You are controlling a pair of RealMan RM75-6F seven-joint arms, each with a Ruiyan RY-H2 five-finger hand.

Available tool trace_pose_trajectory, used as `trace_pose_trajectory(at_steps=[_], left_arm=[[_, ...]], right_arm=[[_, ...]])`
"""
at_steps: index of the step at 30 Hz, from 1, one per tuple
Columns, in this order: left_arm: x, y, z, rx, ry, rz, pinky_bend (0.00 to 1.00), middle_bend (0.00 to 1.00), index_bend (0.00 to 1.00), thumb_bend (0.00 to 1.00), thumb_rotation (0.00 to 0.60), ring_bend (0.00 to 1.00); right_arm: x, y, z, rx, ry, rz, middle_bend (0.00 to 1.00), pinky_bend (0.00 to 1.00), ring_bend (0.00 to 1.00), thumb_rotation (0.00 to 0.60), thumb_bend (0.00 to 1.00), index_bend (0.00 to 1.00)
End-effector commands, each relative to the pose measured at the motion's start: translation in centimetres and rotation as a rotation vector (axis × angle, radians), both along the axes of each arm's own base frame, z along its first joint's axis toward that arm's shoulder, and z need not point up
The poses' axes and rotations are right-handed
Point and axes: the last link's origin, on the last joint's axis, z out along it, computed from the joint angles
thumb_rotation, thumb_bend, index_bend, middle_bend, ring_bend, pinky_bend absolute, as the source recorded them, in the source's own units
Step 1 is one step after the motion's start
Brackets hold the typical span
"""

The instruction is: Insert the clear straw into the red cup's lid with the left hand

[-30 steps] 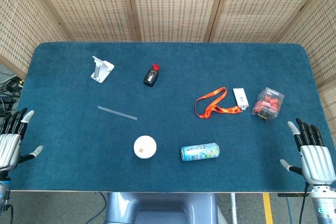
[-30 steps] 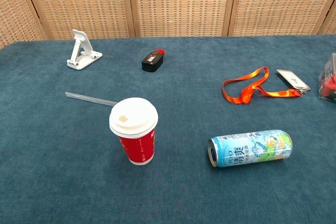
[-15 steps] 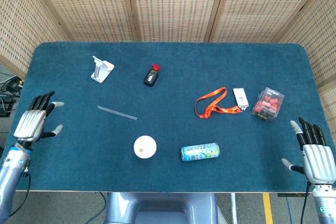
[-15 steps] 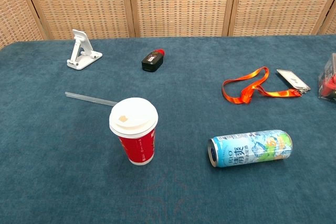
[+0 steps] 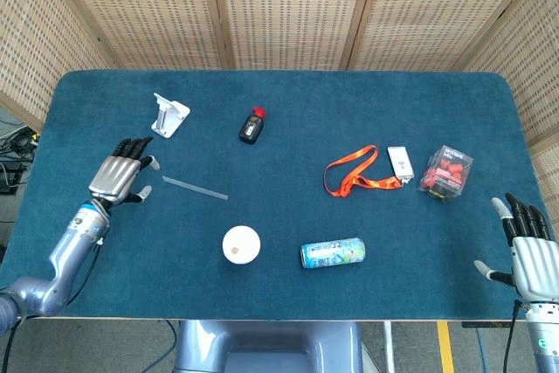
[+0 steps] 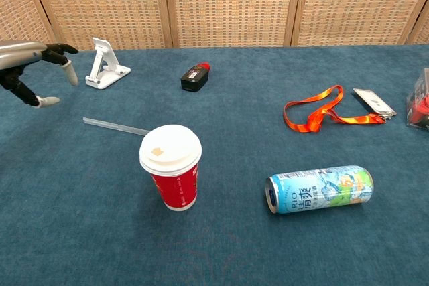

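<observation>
Left hand, fingers spread and empty, above the table just beside the clear straw

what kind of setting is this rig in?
Probably a lab or staged data-collection bench, not a real kitchen: a table covered in blue carpet-like cloth, woven screen panels closing it off behind, and unrelated props scattered about, such as a phone stand, an orange lanyard and a drink can.

Bare table lies between the empty, spread left hand and the clear straw just to its right, with only the white phone stand close ahead of the fingertips.
</observation>
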Motion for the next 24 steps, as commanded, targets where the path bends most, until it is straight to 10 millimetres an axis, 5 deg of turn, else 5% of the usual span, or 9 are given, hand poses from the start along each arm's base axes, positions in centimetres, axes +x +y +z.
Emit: trace_pose_trajectory(at_steps=[1,24], left_arm=[[0.9,1.0,-1.4,-0.015,0.034,-0.010,0.00,0.00,0.41,0.37,0.600,0.00],[2.4,2.6,-6.1,-0.089,0.141,-0.038,0.00,0.00,0.44,0.36,0.600,0.00]], right_arm=[[0.0,0.0,0.1,-0.002,-0.006,0.003,0.00,0.00,0.00,0.600,0.07,0.02],[-1.0,-0.6,0.1,0.002,-0.019,-0.032,0.00,0.00,0.00,0.600,0.07,0.03]])
